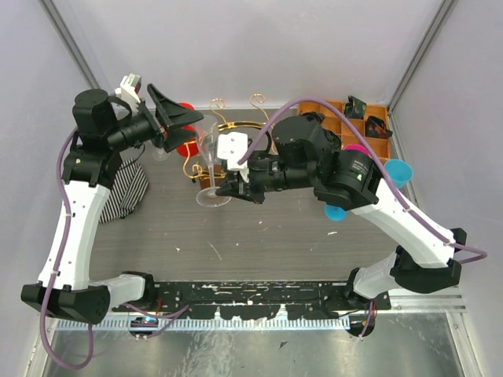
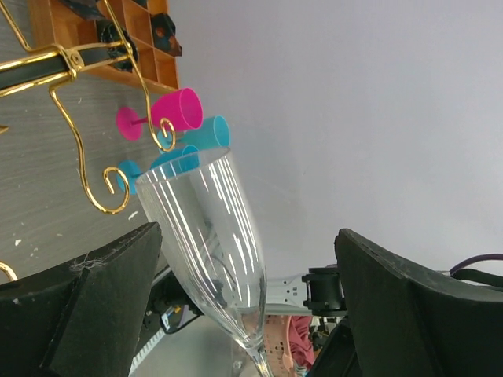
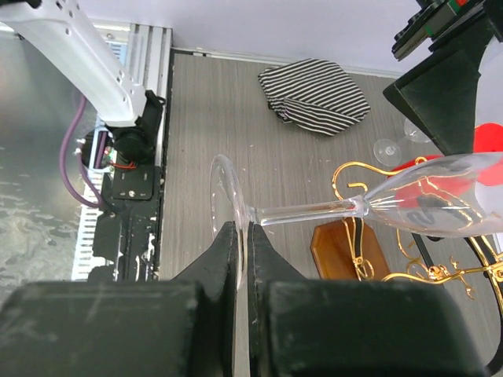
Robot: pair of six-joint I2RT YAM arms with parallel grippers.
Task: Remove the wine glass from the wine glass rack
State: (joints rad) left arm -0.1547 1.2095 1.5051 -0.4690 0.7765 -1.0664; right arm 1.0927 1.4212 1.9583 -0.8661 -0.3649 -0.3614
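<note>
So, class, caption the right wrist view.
Right gripper clamps the wine glass by its foot, sideways at the gold rack.

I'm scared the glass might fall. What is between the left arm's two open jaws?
The wine glass: its clear bowl sits between the left jaws, which stand wide open. The left wrist view shows this.
</note>
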